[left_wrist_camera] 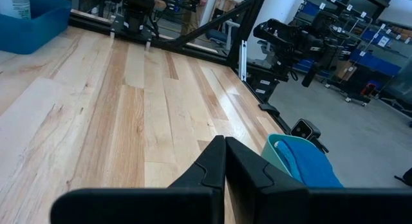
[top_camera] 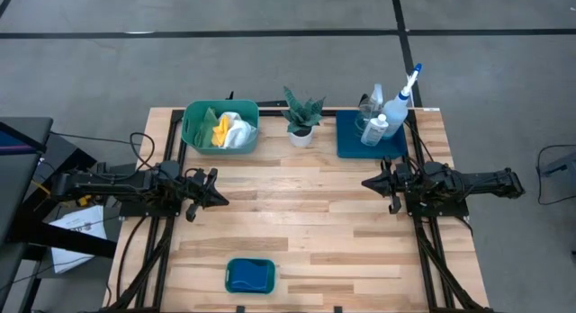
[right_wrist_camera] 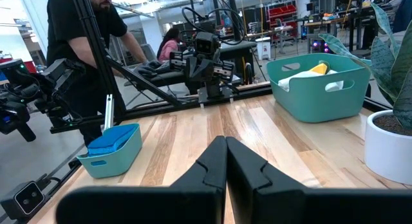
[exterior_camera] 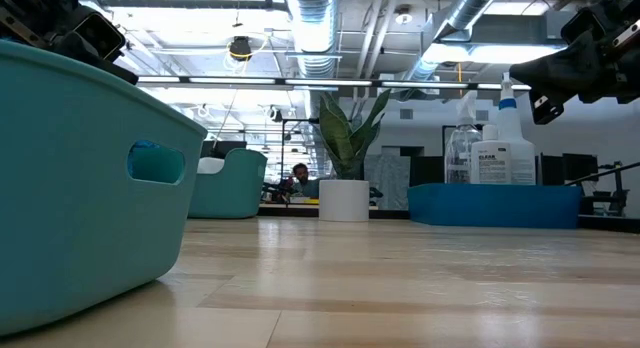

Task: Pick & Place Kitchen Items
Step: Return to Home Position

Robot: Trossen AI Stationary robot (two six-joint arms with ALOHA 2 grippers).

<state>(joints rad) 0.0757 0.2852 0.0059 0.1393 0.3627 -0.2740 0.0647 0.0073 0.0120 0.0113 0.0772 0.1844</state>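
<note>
Blue cloths point(top_camera: 250, 277) lie in a small green tub point(top_camera: 250, 260) well in front of the potted plant point(top_camera: 301, 120). Left of the plant, cloths point(top_camera: 232, 131) fill a bigger tub point(top_camera: 220, 104); right of it, bottles point(top_camera: 396, 102) stand in a blue tray point(top_camera: 349, 138). The left gripper point(top_camera: 223, 199) and right gripper point(top_camera: 365, 182) hover either side, in front of the plant — fingers pressed together, holding nothing.

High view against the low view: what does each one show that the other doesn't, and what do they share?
Only the high view shows the yellow cloth inside the far green tub and the grey floor around the table. Only the low view shows the ceiling pipes and a person far behind. Both show the potted plant, the blue tray holding bottles, and the wooden table.
</note>
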